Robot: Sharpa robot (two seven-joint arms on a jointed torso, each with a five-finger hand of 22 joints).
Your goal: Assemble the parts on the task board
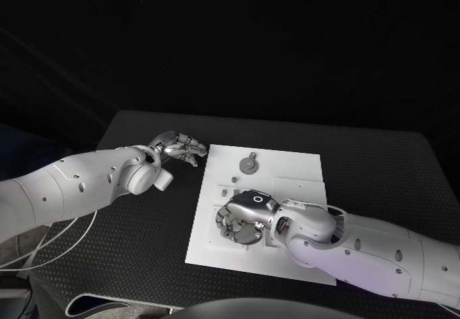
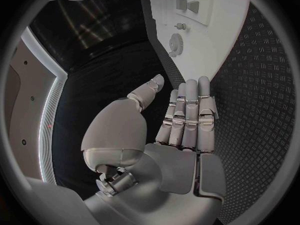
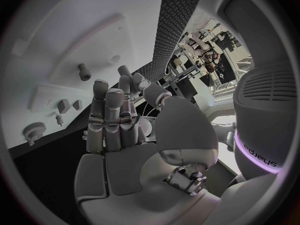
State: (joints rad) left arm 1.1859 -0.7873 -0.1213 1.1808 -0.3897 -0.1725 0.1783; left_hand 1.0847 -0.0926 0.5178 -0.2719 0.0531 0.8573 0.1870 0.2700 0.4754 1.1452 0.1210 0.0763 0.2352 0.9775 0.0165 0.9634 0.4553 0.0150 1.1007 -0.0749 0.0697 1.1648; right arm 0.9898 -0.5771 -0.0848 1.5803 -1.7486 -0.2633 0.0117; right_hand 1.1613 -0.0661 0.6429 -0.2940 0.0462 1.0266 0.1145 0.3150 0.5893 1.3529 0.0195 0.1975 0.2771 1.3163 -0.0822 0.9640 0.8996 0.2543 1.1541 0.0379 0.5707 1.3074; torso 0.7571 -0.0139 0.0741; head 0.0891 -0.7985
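- Two silver hands are near the white task board (image 1: 288,166), which lies in the middle of the black table (image 1: 383,173).
- Left hand (image 1: 178,147) is over the table just beside the far left corner of the task board; in the left wrist view its fingers (image 2: 187,115) are straight and close together, the thumb stands apart, and it holds nothing.
- Right hand (image 1: 242,216) is over the near left part of the task board, palm turned down; its fingers (image 3: 109,117) are curled, and I cannot tell if something is under them.
- One round grey gear part (image 1: 249,163) lies flat on the far part of the task board, well apart from the right hand and near the left hand.
- Some small grey parts (image 3: 67,105) stand on the task board between the gear part and the right hand; their form is too small to tell.
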